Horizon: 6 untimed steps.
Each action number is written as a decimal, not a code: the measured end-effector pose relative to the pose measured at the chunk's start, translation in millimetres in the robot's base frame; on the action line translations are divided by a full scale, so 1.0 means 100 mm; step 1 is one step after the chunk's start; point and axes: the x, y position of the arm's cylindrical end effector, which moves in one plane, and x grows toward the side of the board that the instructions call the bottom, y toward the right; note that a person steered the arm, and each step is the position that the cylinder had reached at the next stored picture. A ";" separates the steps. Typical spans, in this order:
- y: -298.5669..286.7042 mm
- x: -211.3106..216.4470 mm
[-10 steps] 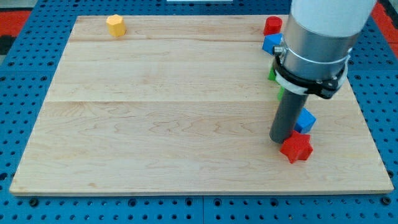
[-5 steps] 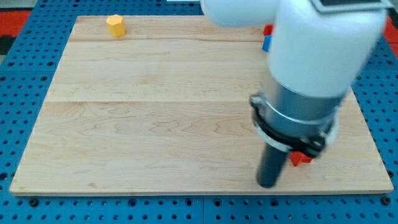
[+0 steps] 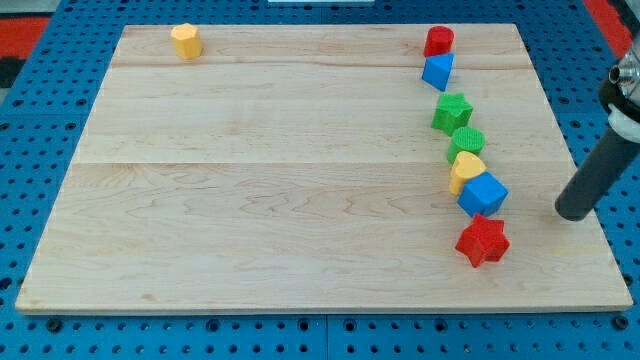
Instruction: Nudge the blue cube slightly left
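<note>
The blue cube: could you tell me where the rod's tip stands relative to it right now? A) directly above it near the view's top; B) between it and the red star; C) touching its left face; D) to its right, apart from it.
D: my tip rests on the board to the view's right of the blue cube, with bare wood between them.

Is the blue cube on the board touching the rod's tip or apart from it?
Apart: my tip stands off the blue cube, at its right.

Worktop (image 3: 250, 160) looks like pale smooth wood, visible grain; blue cube (image 3: 483, 193) looks like matt plastic, rod's a dull dark finish.
</note>
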 end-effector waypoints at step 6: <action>-0.73 -0.06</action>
